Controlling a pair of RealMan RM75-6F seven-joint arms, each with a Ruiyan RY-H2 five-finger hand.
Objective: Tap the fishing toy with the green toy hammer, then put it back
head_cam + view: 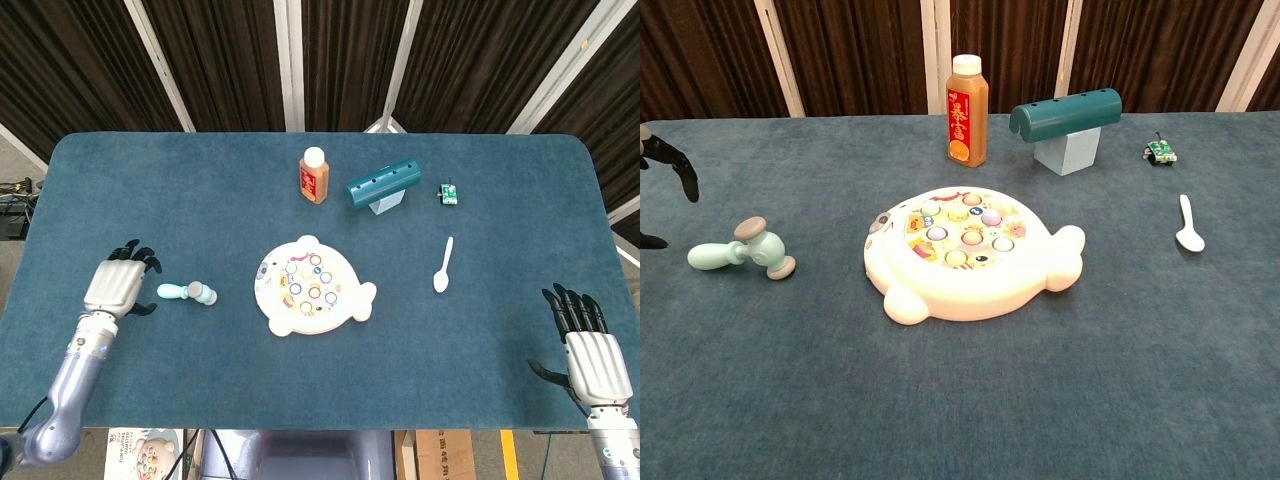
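Green toy hammer (187, 292): lying on table (200, 200), left of fishing toy (312, 286), untouched. Left hand (118, 283): just beside hammer handle, fingers apart, holding nothing. Right hand (588, 350): at table's near right edge, fingers spread, empty.

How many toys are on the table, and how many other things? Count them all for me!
Toys: 3, the green toy hammer, the fishing toy and a tiny green car.
Bottles: 1.
Spoons: 1.
Teal holder on a block: 1.
Total: 6
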